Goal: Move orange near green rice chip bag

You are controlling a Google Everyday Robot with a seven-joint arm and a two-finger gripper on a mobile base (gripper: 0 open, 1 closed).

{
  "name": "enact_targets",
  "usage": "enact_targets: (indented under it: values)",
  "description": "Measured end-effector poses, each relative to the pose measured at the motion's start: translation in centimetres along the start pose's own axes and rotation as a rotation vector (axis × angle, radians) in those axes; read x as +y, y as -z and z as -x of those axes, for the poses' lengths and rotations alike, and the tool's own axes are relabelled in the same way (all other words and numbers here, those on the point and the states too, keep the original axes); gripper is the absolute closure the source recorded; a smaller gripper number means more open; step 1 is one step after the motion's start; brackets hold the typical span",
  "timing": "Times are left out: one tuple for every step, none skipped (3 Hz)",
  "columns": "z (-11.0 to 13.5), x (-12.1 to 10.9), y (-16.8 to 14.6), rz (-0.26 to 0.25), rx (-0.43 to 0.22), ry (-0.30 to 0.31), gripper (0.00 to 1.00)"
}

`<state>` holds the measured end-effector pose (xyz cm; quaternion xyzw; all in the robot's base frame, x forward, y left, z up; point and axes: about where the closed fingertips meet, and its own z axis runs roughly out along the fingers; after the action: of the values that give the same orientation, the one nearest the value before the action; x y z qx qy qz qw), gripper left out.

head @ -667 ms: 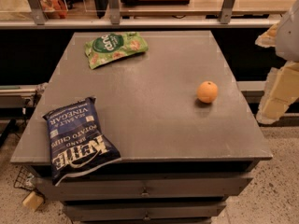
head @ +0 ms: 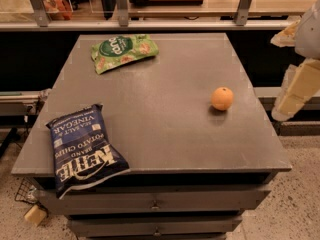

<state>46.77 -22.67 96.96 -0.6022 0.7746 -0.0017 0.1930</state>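
Note:
The orange [head: 222, 98] sits on the grey table [head: 160, 124], right of the middle. The green rice chip bag [head: 124, 51] lies flat at the table's far left, well away from the orange. My gripper [head: 295, 91] shows as pale arm parts at the right edge of the view. It is beyond the table's right side, to the right of the orange and slightly above it, and touches nothing.
A dark blue Kettle potato chip bag [head: 84, 151] lies at the table's front left corner, overhanging the edge. Drawers [head: 155, 204] run under the table front. A counter with metal posts [head: 120, 4] stands behind the table.

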Motion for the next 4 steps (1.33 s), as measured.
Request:
enact_targets:
  values:
    - [0.0,-4.7,-4.3,0.021,-0.158,-0.076,0.0]
    - [0.4,-6.3,-7.6,0.035,-0.225,-0.121,0.0]
    - [0.3,-6.2,-10.1,0.062,-0.254,-0.187,0.0]
    - [0.0,-5.1,-12.2,0.104,-0.264,-0.248,0.0]
